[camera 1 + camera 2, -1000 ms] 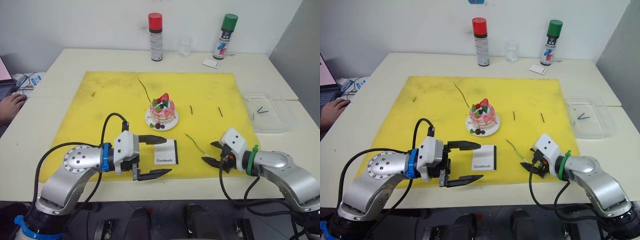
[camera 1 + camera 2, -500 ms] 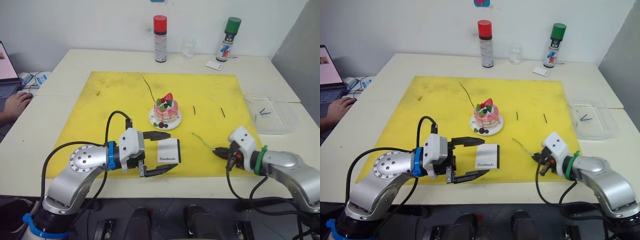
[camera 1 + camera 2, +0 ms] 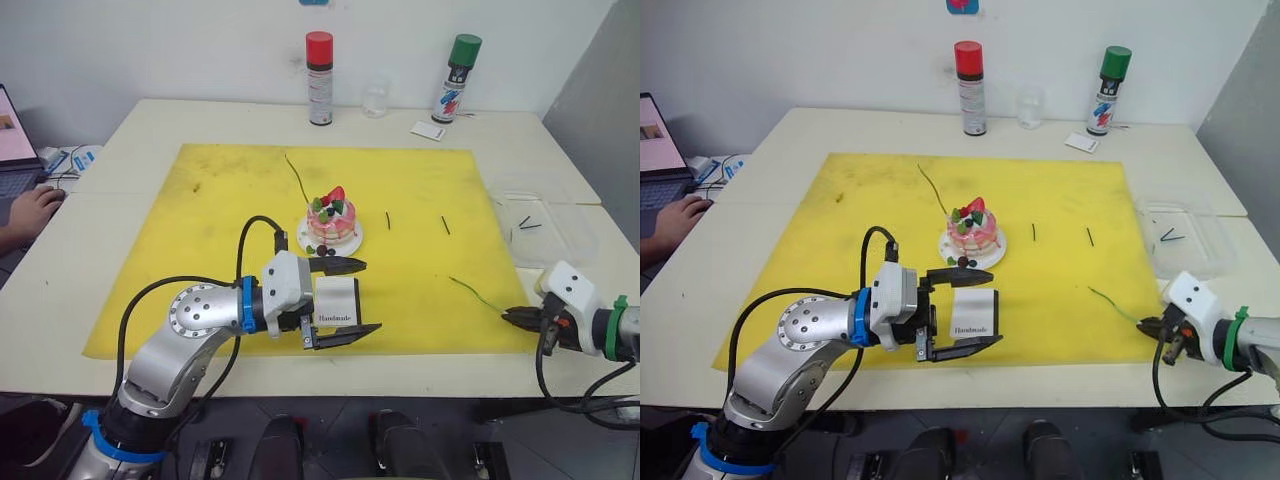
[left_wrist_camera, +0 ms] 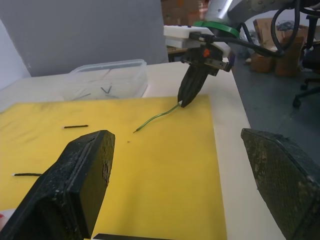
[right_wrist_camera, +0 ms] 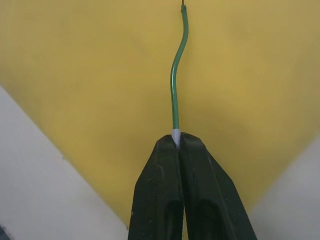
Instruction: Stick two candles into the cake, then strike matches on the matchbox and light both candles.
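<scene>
Candle (image 5: 174,95) in your right gripper (image 5: 178,137) — the two black fingers are pressed together on its pale whitish end, and the thin green stick curves away from the tips over the yellow mat (image 3: 200,230). In the head views you see that gripper at the mat's near right corner, the candle running from it toward the left and slightly farther away, low over the mat.

Your left gripper (image 3: 350,297) sits at the near middle of the mat with its fingers spread wide, one on the far side and one on the near side of the matchbox (image 3: 334,302); whether either finger touches the box you cannot tell. The box lies flat, "Handmade" face up, black strip along its right edge.

The cake (image 3: 331,220) stands on its white plate just beyond the matchbox. The second candle (image 3: 293,175) lies on the mat beyond the cake, its near end close to the cake. Two matches (image 3: 388,220) lie to the right of the cake, well apart from each other — more dark sticks rest in the clear tray (image 3: 545,228) off the mat's right edge.
</scene>
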